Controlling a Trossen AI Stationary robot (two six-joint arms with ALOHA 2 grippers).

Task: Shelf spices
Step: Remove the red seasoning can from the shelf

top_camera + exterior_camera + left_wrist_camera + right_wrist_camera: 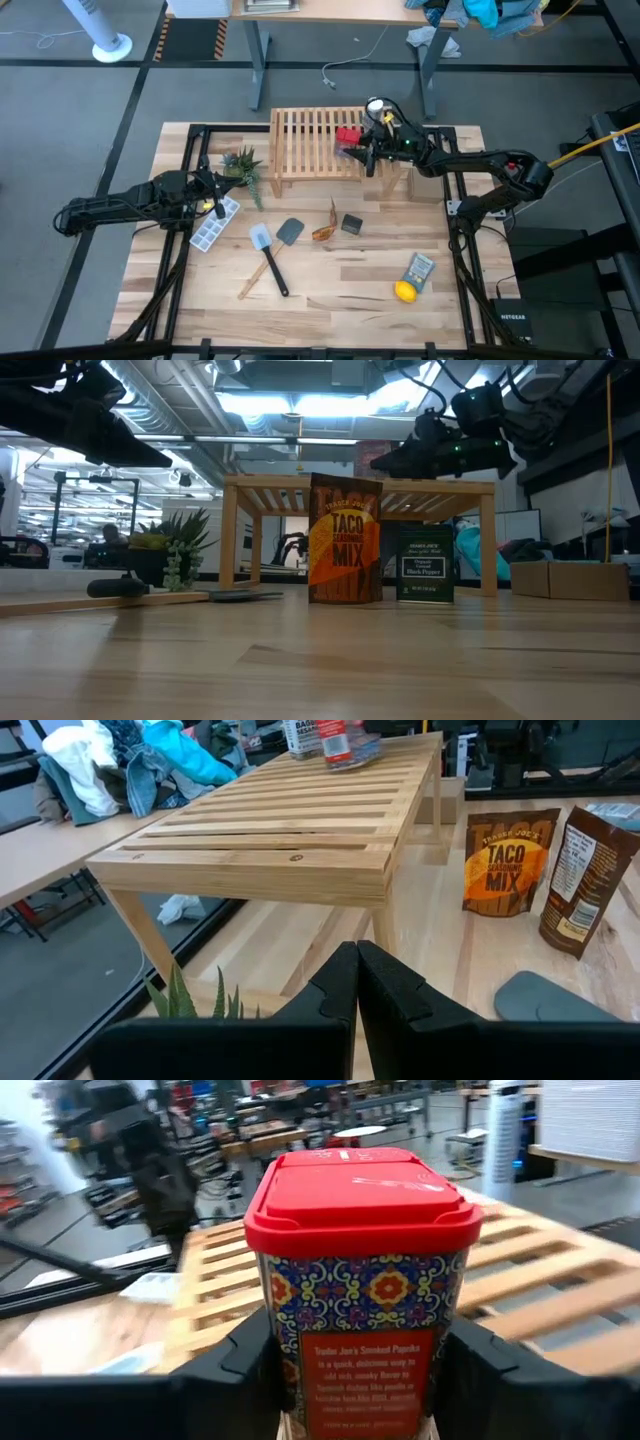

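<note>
Right wrist view confirms my right hand (pixel 355 1380) grasping the red tin (pixel 362 1270) — it sits over the shelf (pixel 310 140) slats, right end. Left hand (pixel 357 995) clenched, empty, waiting near the plant (pixel 244 165) on the bench (pixel 340 290).

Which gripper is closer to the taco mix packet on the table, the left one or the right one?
The right. The right gripper is over the shelf, just behind the taco mix packet, with a red tin between its fingers. The left gripper waits by the plant, farther away.
</note>
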